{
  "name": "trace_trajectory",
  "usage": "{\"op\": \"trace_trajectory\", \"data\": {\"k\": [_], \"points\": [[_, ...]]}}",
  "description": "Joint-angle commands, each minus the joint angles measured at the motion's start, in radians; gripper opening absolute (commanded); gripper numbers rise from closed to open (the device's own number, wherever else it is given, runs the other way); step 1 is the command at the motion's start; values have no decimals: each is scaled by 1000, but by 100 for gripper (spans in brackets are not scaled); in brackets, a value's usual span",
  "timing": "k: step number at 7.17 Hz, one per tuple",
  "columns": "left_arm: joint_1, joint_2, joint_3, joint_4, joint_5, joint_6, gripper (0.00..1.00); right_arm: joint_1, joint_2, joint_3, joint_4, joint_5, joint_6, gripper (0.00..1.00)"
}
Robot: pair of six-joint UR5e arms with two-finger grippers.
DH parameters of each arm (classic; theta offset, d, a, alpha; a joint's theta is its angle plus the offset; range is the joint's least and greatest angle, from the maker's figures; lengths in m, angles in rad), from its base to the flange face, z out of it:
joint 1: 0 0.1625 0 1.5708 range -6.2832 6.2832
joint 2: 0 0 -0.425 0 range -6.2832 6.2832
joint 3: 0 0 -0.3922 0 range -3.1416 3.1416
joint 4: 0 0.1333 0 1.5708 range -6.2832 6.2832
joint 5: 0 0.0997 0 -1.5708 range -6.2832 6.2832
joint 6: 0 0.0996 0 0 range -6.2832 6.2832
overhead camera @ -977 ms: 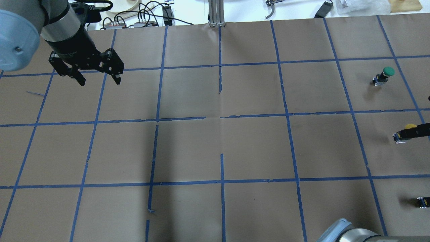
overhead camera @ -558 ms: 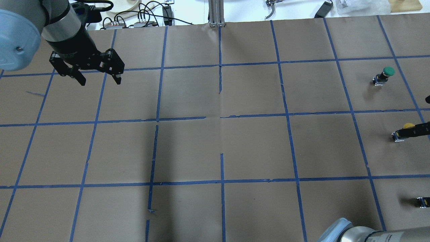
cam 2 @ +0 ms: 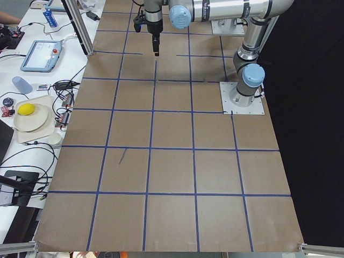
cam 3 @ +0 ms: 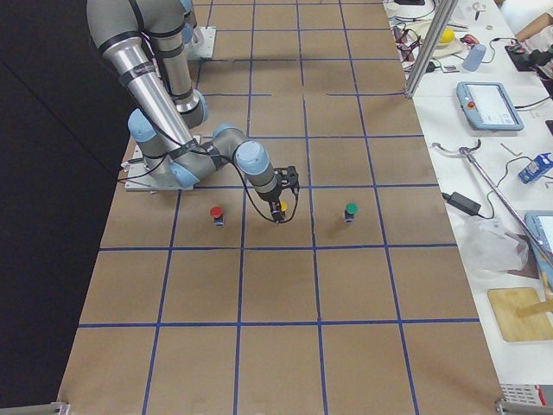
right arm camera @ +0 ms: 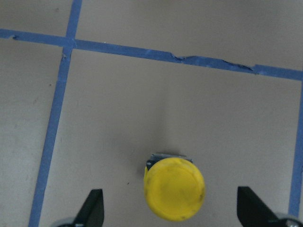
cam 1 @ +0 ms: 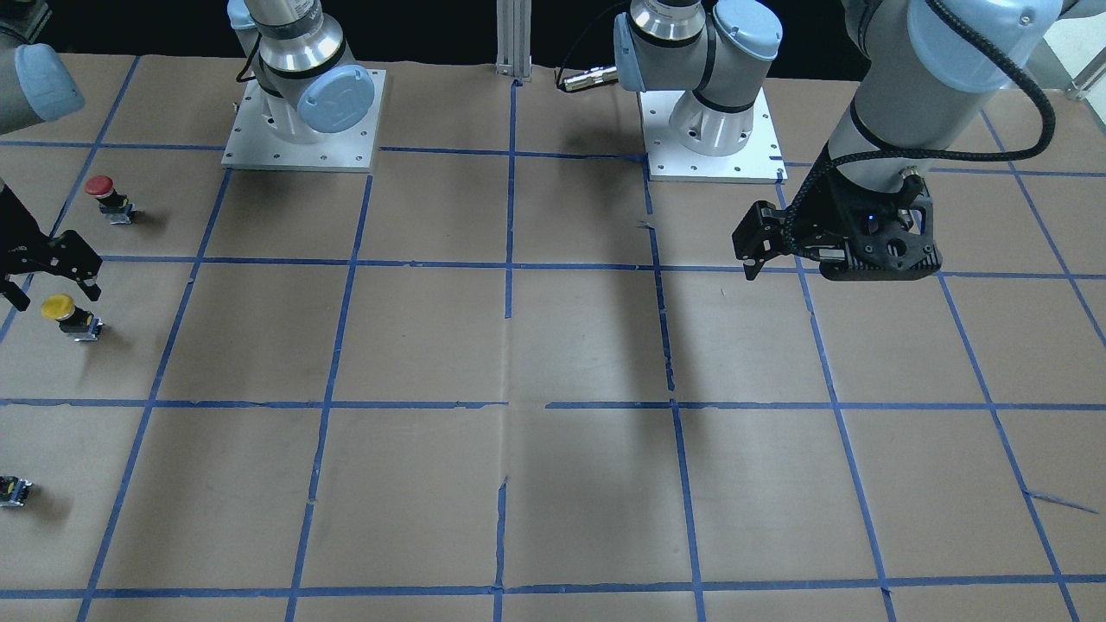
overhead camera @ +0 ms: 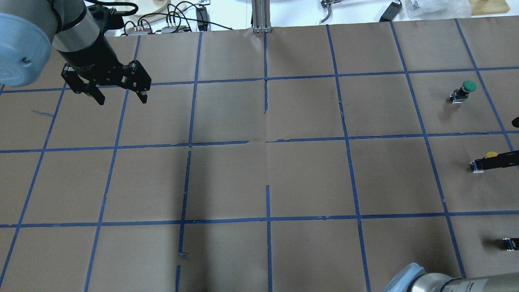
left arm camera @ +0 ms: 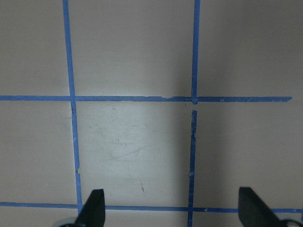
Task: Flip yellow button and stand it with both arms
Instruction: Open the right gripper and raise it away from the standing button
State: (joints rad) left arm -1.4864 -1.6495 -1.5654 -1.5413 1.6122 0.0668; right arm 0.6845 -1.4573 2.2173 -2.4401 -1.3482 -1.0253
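Note:
The yellow button (cam 1: 59, 307) stands cap-up near the table edge on my right side. From above, in the right wrist view, its cap (right arm camera: 174, 189) lies between the two spread fingers, touching neither. My right gripper (cam 1: 52, 296) is open just over it. In the overhead view one finger (overhead camera: 500, 159) crosses the button (overhead camera: 492, 155) and hides its body. My left gripper (overhead camera: 121, 98) is open and empty, hanging over bare paper far across the table; it also shows in the front-facing view (cam 1: 829, 255).
A red button (cam 1: 102, 188) and a green button (overhead camera: 466, 89) stand either side of the yellow one. The red button's small switch block (overhead camera: 510, 243) lies near the right edge. Blue tape lines grid the brown paper (overhead camera: 267, 178). Cables and clutter lie beyond the far edge.
In the overhead view the right gripper's finger has slid slightly left across the yellow button. The left gripper has barely moved.

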Motion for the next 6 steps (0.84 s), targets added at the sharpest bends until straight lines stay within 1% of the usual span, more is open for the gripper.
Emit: {"op": "trace_trajectory", "data": {"k": [1, 2, 3, 4, 5, 6], "points": [[0, 2, -2, 3, 2, -1, 100, 64, -43, -59, 68, -35, 95, 100], [0, 2, -2, 9, 0, -2, 100, 131, -55, -185, 277, -61, 205, 100], [0, 2, -4, 9, -2, 4, 100, 192, -51, -329, 426, -80, 279, 100], [0, 3, -4, 9, -2, 10, 100, 254, -48, -432, 528, -132, 347, 100], [0, 7, -7, 9, 0, 10, 100, 324, -48, -486, 582, -155, 440, 100], [0, 10, -14, 9, 2, 10, 100, 407, -52, -508, 596, -185, 541, 100]]}}
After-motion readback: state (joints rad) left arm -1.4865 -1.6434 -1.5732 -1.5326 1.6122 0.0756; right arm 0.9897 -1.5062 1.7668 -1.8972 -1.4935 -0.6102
